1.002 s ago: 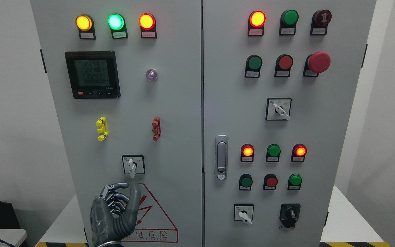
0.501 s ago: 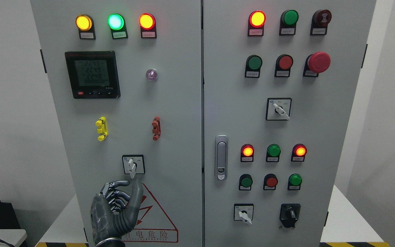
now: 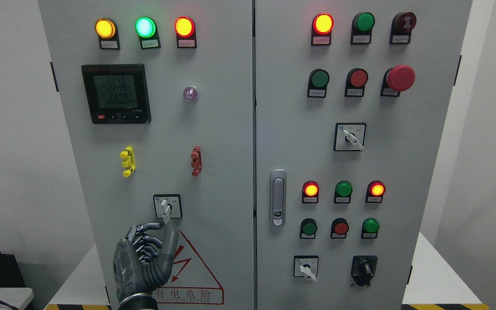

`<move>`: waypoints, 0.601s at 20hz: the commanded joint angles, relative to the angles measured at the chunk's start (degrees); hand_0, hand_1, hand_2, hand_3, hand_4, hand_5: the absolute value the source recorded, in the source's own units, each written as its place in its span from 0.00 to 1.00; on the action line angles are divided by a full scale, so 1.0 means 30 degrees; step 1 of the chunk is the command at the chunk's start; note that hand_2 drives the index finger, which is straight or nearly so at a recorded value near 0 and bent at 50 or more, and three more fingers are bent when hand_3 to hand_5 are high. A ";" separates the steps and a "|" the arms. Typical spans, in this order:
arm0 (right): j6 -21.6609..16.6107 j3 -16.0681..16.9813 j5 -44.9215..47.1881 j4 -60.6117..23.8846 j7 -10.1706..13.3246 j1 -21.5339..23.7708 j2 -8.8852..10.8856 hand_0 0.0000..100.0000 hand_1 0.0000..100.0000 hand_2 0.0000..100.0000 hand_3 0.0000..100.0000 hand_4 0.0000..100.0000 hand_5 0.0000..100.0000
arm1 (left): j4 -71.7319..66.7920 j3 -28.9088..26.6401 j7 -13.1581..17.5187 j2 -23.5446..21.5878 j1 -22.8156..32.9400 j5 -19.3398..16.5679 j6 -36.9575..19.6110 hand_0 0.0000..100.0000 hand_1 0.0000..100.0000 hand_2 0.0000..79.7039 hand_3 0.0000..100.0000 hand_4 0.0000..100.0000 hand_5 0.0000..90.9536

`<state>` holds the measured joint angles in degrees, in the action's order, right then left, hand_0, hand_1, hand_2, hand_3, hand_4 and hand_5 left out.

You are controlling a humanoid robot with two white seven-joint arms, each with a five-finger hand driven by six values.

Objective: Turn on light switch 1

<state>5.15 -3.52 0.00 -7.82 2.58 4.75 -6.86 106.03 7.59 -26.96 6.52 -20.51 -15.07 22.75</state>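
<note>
— Grey metal cabinet door (image 3: 213, 129), left half; low on it, small white rotary selector switch on a square black-framed plate (image 3: 167, 206), lever pointing down. Sits above red-bordered triangular warning sticker (image 3: 196, 267), below yellow plastic clip (image 3: 127, 161) and red plastic clip (image 3: 196, 161).

— And dark grey robotic left hand (image 3: 142, 262)?

— Directly beneath switch. Fingers (image 3: 138, 234) curled loosely inward, holding nothing; thumb raised, tip just under lever's lower end, near or barely touching, hard to tell. Right hand out of sight.

— Handling?

— Probably light to the touch but stiff: rigid plastic lever, likely spring detents, clicking between positions. Smooth and narrow, so easy to slip off. Not fragile, though sideways force would suit better than a pull outward.

— Where to take hold?

— Lower end of lever, pinched between thumb and forefinger, or simply pushed from one side near tip for most leverage. Nothing to grip on plate itself.
</note>
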 commanded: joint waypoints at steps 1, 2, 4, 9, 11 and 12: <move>0.0011 0.0000 0.0323 0.0000 -0.0009 0.0000 0.0000 0.12 0.39 0.00 0.00 0.00 0.00 | 0.0075 -0.0039 -0.0008 0.0025 -0.0341 0.0014 0.0178 0.22 0.46 0.59 0.81 0.91 0.96; 0.0011 0.0000 0.0322 0.0000 -0.0009 0.0000 0.0000 0.12 0.39 0.00 0.00 0.00 0.00 | 0.0076 -0.0039 -0.0008 0.0025 -0.0400 0.0014 0.0237 0.22 0.46 0.59 0.81 0.91 0.96; 0.0011 0.0000 0.0351 0.0000 -0.0009 0.0000 0.0000 0.12 0.39 0.00 0.00 0.00 0.00 | 0.0076 -0.0039 -0.0008 0.0025 -0.0488 0.0014 0.0266 0.22 0.46 0.59 0.81 0.91 0.96; 0.0011 0.0000 0.0352 0.0000 -0.0009 0.0000 0.0000 0.12 0.39 0.00 0.00 0.00 0.00 | 0.0017 -0.0039 -0.0008 0.0025 -0.0722 0.0102 0.0296 0.22 0.46 0.59 0.81 0.91 0.96; 0.0011 0.0000 0.0351 0.0000 -0.0009 0.0000 0.0000 0.12 0.39 0.00 0.00 0.00 0.00 | 0.0017 -0.0039 -0.0008 0.0025 -0.0839 0.0102 0.0529 0.22 0.45 0.59 0.81 0.91 0.96; 0.0011 0.0000 0.0323 0.0000 -0.0009 0.0000 0.0000 0.12 0.39 0.00 0.00 0.00 0.00 | 0.0017 -0.0039 -0.0008 0.0025 -0.0927 0.0131 0.0733 0.22 0.45 0.59 0.81 0.91 0.96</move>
<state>5.15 -3.52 0.00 -7.82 2.57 4.75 -6.85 106.13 7.51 -26.96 6.58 -22.29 -14.88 23.92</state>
